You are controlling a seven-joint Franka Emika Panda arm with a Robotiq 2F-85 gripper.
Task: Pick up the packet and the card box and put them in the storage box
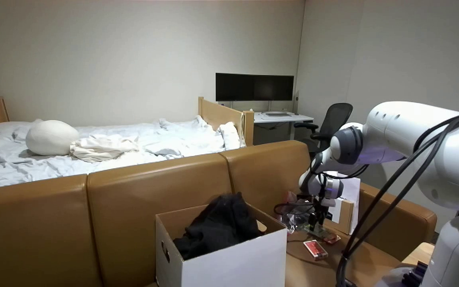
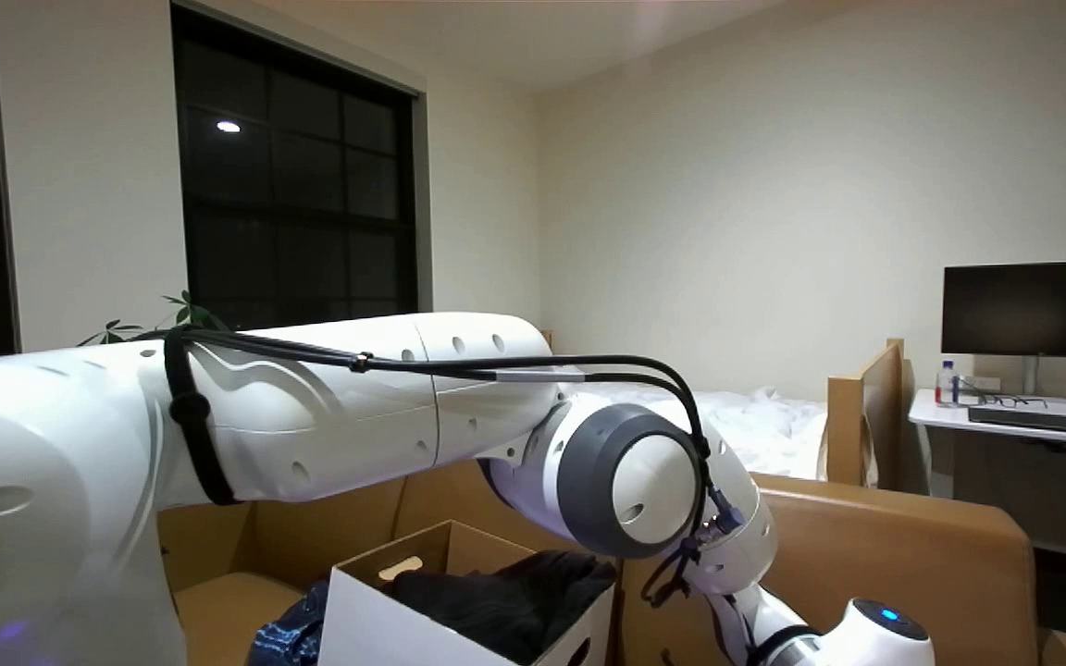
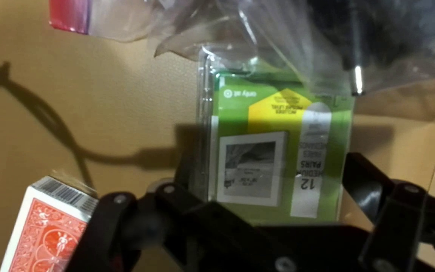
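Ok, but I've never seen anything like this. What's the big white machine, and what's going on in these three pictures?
The big white machine is a robot arm. At its end is a black gripper, like two pinching fingers. Two pictures come from cameras standing outside the robot; the close-up comes from a camera on its wrist, looking past the fingers. On the brown sofa seat are a green packet, a red card box and a clear plastic bag. A large white storage box with black cloth inside stands nearby. The gripper is open, with one finger on each side of the packet, so nothing looks held yet.
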